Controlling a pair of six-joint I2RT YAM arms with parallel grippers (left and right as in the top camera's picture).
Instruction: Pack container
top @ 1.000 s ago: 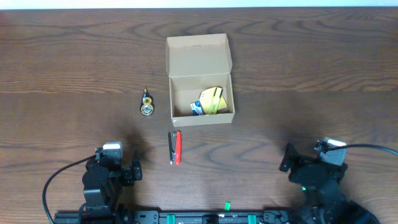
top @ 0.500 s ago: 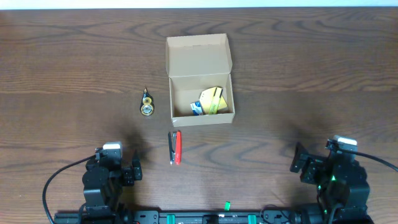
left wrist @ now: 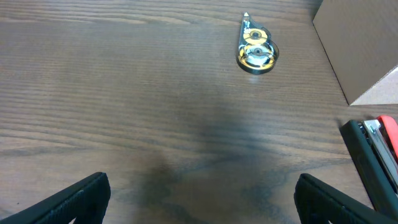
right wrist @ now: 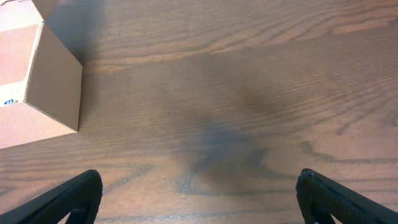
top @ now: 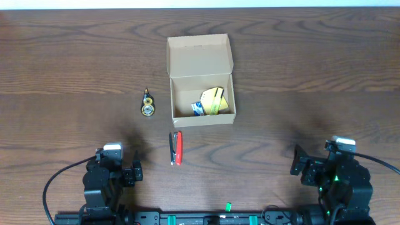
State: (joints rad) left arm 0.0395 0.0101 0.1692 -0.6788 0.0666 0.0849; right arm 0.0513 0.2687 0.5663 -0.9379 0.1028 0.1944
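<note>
The tan cardboard container (top: 179,100) stands open in the middle of the table, its flap lid (top: 199,57) folded back. Inside lie a yellow item (top: 215,101) and a small blue-and-white item (top: 197,109). A yellow correction-tape dispenser (top: 147,104) lies left of it and shows in the left wrist view (left wrist: 255,50). A red-and-black stapler (top: 176,147) lies in front of the container; its end shows in the left wrist view (left wrist: 373,155). My left gripper (left wrist: 199,199) is open and empty near the front left. My right gripper (right wrist: 199,196) is open and empty at the front right; the container's side (right wrist: 43,87) shows at its left.
The wooden table (top: 312,81) spreads wide on both sides of the container. A black rail (top: 206,219) with cables runs along the front edge between the two arm bases.
My right arm has drawn back toward the front right and settled there. The left arm and the objects have not moved.
</note>
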